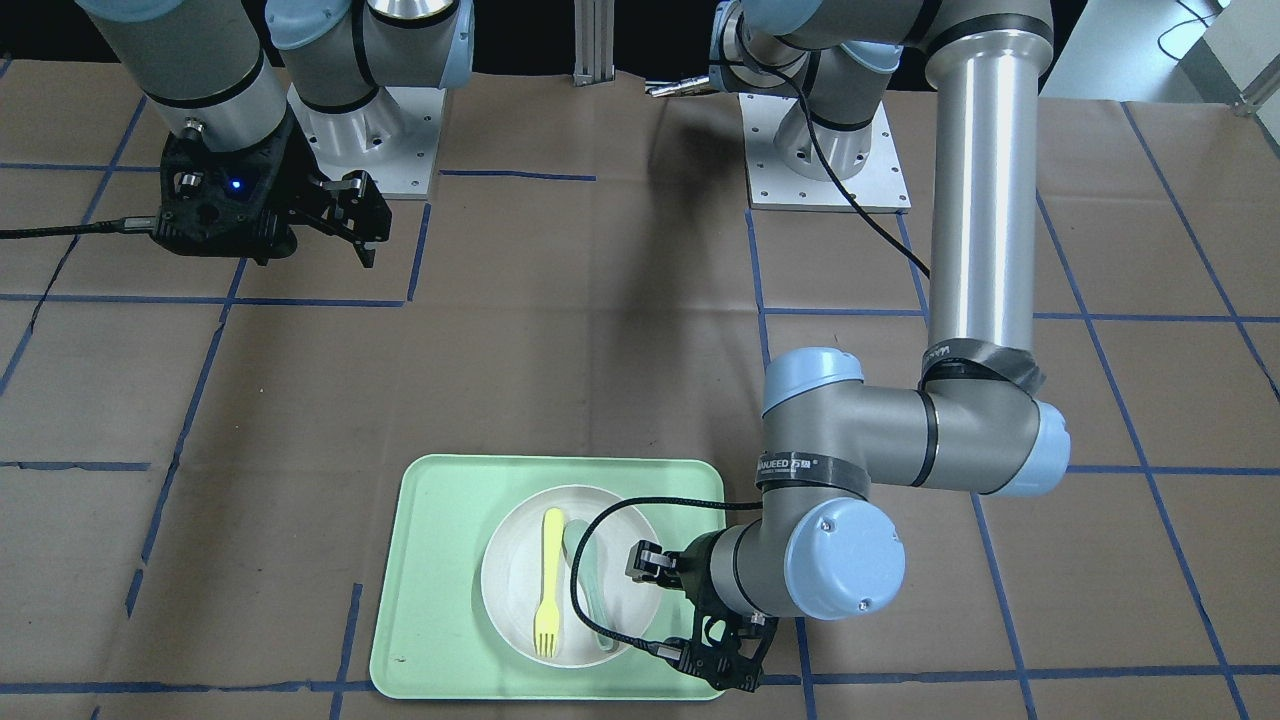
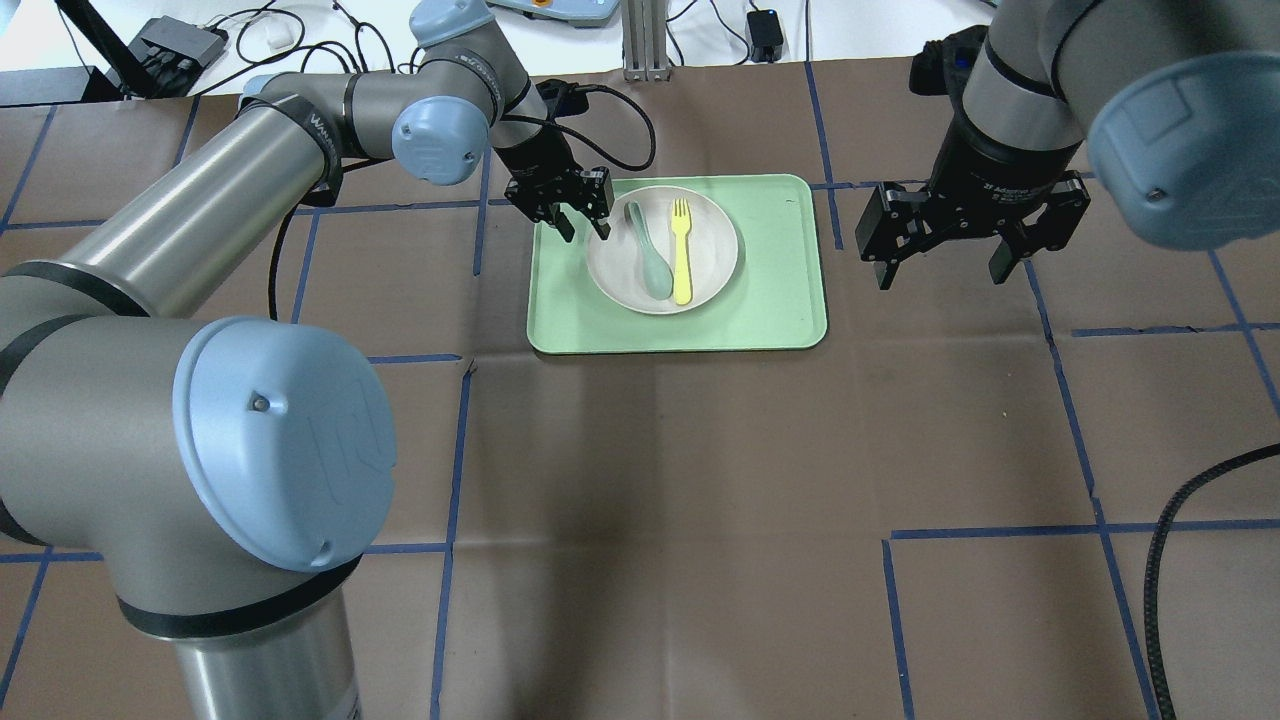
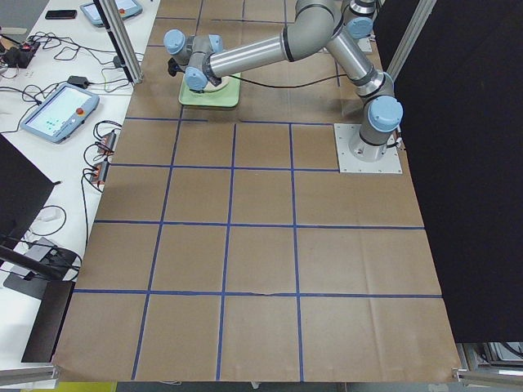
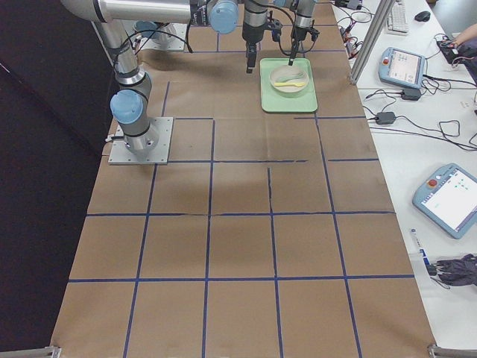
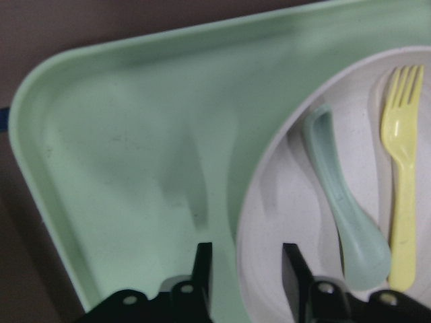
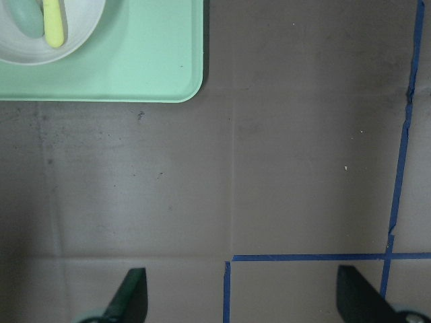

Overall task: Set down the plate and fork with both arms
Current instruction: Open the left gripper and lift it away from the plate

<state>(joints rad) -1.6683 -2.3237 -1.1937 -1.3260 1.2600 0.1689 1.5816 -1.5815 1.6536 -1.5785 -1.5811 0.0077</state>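
Note:
The off-white plate [image 2: 715,240] sits in the light-green tray [image 2: 780,290]. The pale-yellow fork [image 2: 682,250] lies in the plate, tines toward the far side, beside a grey-green spoon [image 2: 650,255]. My left gripper [image 2: 572,215] is open and straddles the plate's left rim, one finger over the tray, the other over the plate. In the left wrist view its fingers [image 5: 202,266] stand on either side of the plate's rim [image 5: 242,222], with the fork [image 5: 402,202] to the right. My right gripper [image 2: 942,268] is open and empty, above the bare table right of the tray.
The table is covered in brown paper with blue tape lines [image 2: 1065,400]. The two arm bases [image 1: 830,150] stand at the robot's side of the table. A black cable [image 1: 600,560] loops from the left wrist over the plate.

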